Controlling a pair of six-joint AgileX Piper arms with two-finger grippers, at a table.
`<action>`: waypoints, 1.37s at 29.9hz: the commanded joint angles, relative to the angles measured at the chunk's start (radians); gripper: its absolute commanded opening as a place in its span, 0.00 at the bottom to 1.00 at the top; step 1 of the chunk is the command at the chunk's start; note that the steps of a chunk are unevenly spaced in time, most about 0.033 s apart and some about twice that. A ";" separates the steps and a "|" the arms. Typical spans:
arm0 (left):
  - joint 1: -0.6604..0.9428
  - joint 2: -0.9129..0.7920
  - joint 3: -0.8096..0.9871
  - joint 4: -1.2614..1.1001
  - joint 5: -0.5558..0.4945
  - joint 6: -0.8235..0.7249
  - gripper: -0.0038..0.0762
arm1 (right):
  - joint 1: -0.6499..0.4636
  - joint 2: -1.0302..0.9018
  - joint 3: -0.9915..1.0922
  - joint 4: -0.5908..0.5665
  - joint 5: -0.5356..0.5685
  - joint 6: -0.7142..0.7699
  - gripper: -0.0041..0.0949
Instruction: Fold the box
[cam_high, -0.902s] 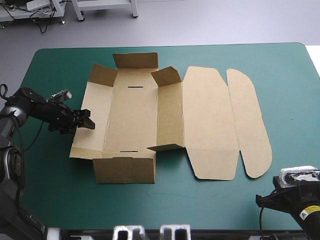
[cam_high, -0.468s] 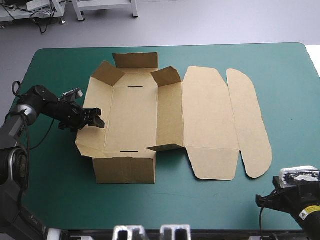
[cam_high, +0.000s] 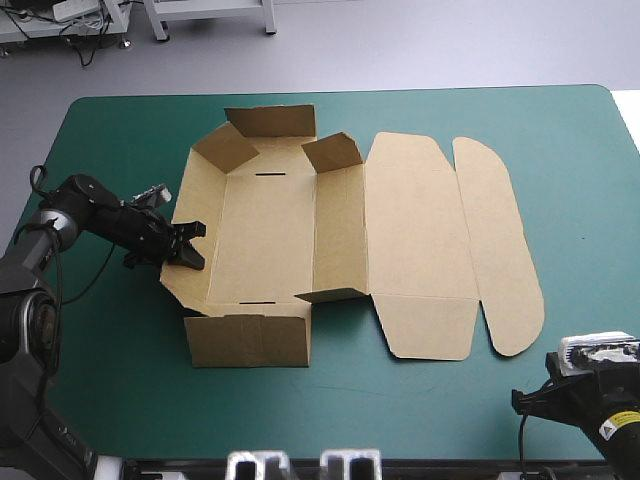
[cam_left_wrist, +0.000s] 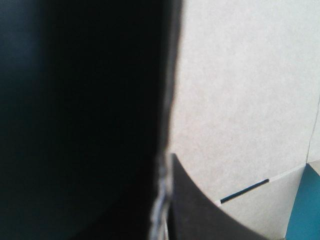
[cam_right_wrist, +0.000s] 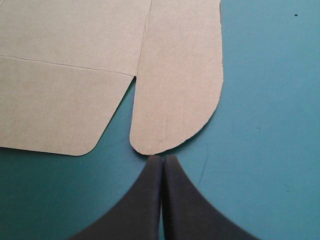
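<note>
Filling much of the teal-green worktop (cam_high: 110, 350), the brown box (cam_high: 265, 230) lies left of centre, only partly formed. Its lid (cam_high: 415, 230) and rounded tuck flap (cam_high: 495, 240) lie flat toward the right edge, while the wall beside the lid (cam_high: 340, 225) stands up with its corner tabs turned inward. The far panel (cam_high: 272, 120) and near panel (cam_high: 250, 340) look partly lifted, though how steeply I cannot tell. The left wall (cam_high: 192, 200) tilts up off the cover in the grip of the left pincer (cam_high: 188, 246), whose black fingers are all but closed with the board's edge pinched between them. The right pincer (cam_right_wrist: 162, 157) is fully closed on nothing, its tip above bare cover just short of the tuck flap's near end. By my reckoning the job is perhaps halfway: walls are rising, but none looks tucked or locked, the slot (cam_high: 268, 173) in the base sits unused, and the left wall is not yet upright
</note>
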 joint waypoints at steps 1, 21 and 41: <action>-0.004 -0.038 -0.078 -0.017 0.061 0.050 0.04 | 0.001 0.013 -0.029 0.005 -0.054 -0.026 0.02; -0.215 -0.040 -0.532 0.277 0.135 0.392 0.04 | 0.001 0.013 -0.029 0.028 -0.052 -0.045 0.02; -0.649 -0.040 -0.662 0.692 -0.310 0.581 0.04 | 0.001 0.013 -0.029 0.028 -0.052 -0.045 0.02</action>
